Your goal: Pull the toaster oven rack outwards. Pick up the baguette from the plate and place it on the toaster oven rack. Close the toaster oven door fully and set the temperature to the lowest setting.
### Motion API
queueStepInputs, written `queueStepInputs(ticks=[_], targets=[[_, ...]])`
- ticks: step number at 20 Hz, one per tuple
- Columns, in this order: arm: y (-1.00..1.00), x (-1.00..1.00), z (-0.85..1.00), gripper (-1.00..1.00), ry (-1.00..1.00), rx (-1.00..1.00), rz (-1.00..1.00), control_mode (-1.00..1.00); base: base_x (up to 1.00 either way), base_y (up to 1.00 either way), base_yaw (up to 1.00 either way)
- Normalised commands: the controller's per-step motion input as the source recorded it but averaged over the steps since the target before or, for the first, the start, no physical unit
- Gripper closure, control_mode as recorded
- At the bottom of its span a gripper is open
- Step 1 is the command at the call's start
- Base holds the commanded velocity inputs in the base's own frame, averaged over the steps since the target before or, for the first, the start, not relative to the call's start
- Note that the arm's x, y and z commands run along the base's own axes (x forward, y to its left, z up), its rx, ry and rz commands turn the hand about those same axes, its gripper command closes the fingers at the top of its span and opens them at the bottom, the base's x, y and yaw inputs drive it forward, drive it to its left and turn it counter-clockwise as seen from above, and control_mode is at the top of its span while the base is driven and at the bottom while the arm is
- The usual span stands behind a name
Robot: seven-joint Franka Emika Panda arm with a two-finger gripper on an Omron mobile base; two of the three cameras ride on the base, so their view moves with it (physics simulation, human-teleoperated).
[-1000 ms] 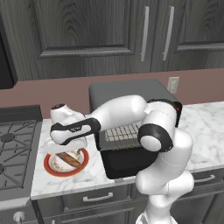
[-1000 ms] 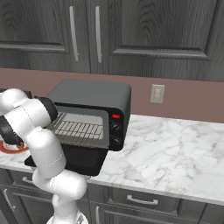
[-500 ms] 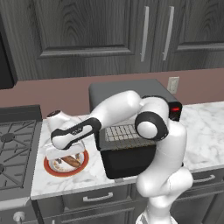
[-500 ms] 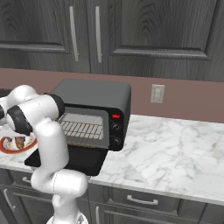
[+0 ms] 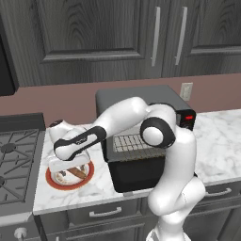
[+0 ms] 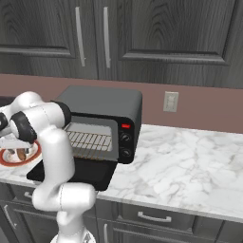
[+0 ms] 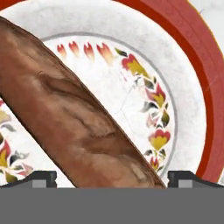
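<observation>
The baguette [image 7: 74, 118] lies slantwise on the round white plate [image 7: 206, 92] with its red-orange rim. My gripper [image 7: 112, 177] is open, low over the plate, one fingertip [image 7: 42, 177] on each side of the loaf. From the left base camera, the hand hangs right above the plate [image 5: 52, 180] and the baguette [image 5: 76, 173], left of the toaster oven [image 5: 141, 101]. The toaster oven door [image 5: 136, 173] is folded down, and the toaster oven rack [image 5: 128, 141] juts out over it. In the right base view, two dark knobs [image 6: 126, 138] sit under a red light.
A gas stove [image 5: 16, 157] borders the plate on the left. The marble counter [image 6: 180, 166] stretches to the right of the oven. Dark cabinets [image 5: 108, 37] hang above, and a wall outlet [image 6: 171, 101] sits behind the oven.
The hand has come down from above the plate to just over the baguette, jaws wide all the while. Oven and rack are unmoved; the plate has shifted slightly.
</observation>
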Motion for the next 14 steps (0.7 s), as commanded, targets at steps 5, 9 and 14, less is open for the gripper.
queueStepInputs(ticks=[5,9,14], targets=[[0.0,0.0,-0.18,-1.0,0.0,0.0,0.0,-1.0,0.0,0.0,0.0],[0.02,0.0,-0.02,1.0,-0.03,0.0,0.0,-1.0,0.0,0.0,0.0],[0.04,-0.07,0.26,1.0,-0.12,0.0,0.0,-1.0,0.0,0.0,0.0]])
